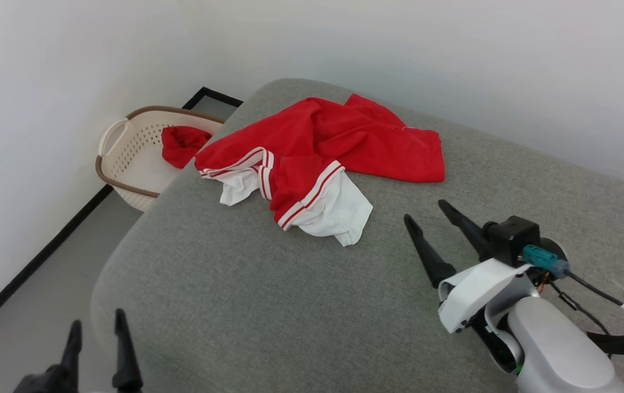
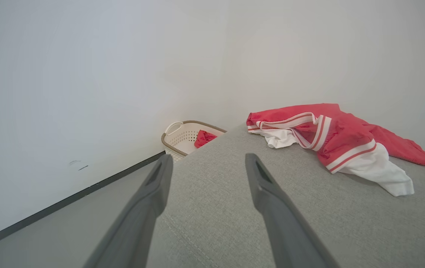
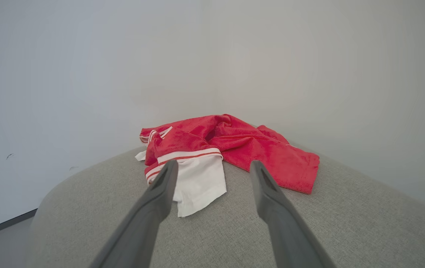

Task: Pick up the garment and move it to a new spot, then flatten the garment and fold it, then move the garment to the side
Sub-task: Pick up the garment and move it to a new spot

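While one garment [image 1: 344, 142] lies crumpled, two claws [image 1: 98, 317] [image 1: 425, 209] gape

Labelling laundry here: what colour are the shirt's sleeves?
On the garment, white sleeves with red-and-white striped trim; clearest in the head view.

Bright, even, diffuse light with no glare; shadows are faint and soft. Head view is sharp; both wrist views bend straight lines toward their edges.

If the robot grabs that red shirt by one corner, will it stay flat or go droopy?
Probably droopy: the garment lies crumpled in soft folds on the grey cushion. Its white sleeve would likely dangle, and it looks thin, so probably light.
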